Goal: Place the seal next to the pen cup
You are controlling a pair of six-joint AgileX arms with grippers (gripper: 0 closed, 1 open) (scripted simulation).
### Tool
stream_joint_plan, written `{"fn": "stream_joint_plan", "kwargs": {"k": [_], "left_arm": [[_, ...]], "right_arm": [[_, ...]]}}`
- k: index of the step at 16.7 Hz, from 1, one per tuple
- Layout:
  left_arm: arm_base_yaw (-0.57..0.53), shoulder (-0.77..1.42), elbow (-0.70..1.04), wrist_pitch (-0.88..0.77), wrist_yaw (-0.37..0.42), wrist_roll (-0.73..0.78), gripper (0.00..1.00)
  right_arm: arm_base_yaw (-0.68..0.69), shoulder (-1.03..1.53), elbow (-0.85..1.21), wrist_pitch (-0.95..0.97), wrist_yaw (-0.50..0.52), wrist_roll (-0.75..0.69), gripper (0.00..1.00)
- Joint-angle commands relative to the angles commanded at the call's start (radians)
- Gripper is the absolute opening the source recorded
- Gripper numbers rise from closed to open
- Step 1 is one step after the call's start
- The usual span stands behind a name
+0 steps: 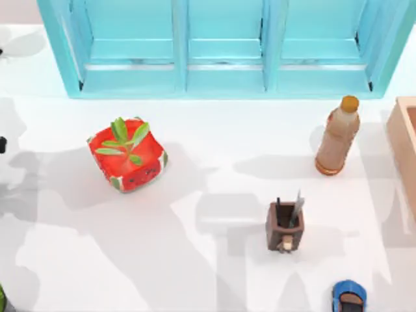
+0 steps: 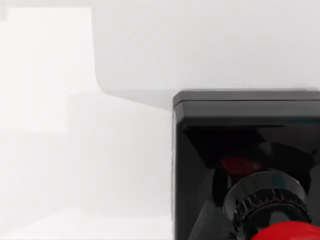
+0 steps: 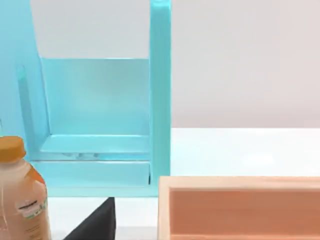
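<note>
Seal close under left wrist camera; pen cup on table.

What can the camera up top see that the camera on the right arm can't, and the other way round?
Only the top view has the red watermelon plant pot, the pen cup with its two pens, and a small blue thing at the near edge. Only the right wrist view has a dark wedge low down beside the bottle. Both have the brown bottle with the orange cap, the turquoise shelf, the wooden box and the white table.
</note>
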Motion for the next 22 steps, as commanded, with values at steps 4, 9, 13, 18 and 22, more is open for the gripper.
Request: {"fn": "stream_joint_plan", "kwargs": {"k": [4, 9, 13, 18, 22], "left_arm": [[0.0, 0.0, 0.0, 0.0, 0.0, 0.0, 0.0], [-0.004, -0.001, 0.003, -0.003, 0.0, -0.001, 0.0], [-0.1, -0.013, 0.112, -0.119, -0.001, -0.091, 0.0], [-0.301, -0.06, 0.327, -0.415, 0.0, -0.295, 0.0], [-0.4, -0.098, 0.428, -0.527, -0.001, -0.398, 0.0]], "right_arm": [[0.0, 0.0, 0.0, 0.0, 0.0, 0.0, 1.0], [0.0, 0.0, 0.0, 0.0, 0.0, 0.0, 1.0], [0.0, 0.0, 0.0, 0.0, 0.0, 0.0, 1.0], [0.0, 0.0, 0.0, 0.0, 0.0, 0.0, 1.0], [0.0, 0.0, 0.0, 0.0, 0.0, 0.0, 1.0]]}}
